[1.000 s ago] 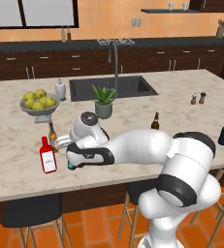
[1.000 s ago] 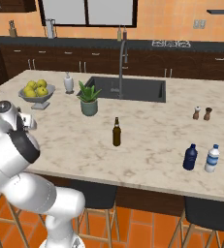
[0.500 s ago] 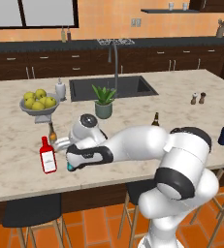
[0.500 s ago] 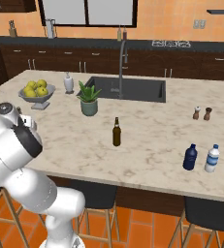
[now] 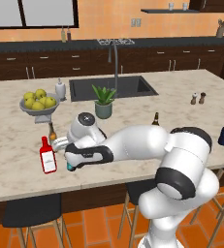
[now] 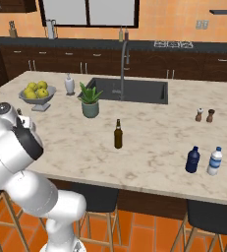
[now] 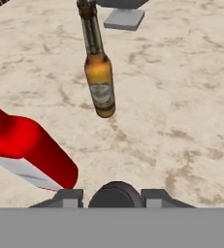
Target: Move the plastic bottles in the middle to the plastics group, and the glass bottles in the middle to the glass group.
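Gripper (image 7: 112, 197) low over island counter (image 5: 16, 169) at its left end, jaws either side of dark round top of near-black bottle (image 5: 70, 166); clamped or loose – can't tell. Blue label just visible under hand in left base view, bottle upright on counter. Just beside it, red bottle (image 7: 28, 147) w/ white label; small brown long-necked bottle (image 7: 99, 72) w/ pale label a little beyond, near fruit bowl (image 5: 38, 105). Amber bottle (image 6: 118, 134) upright mid-counter, in front of potted plant (image 6: 90, 101) and sink (image 6: 129, 91). Squat dark-blue bottle (image 6: 193, 160) near right end, just beside clear plastic bottle (image 6: 215, 161). Salt & pepper shakers (image 6: 205, 115) further back.
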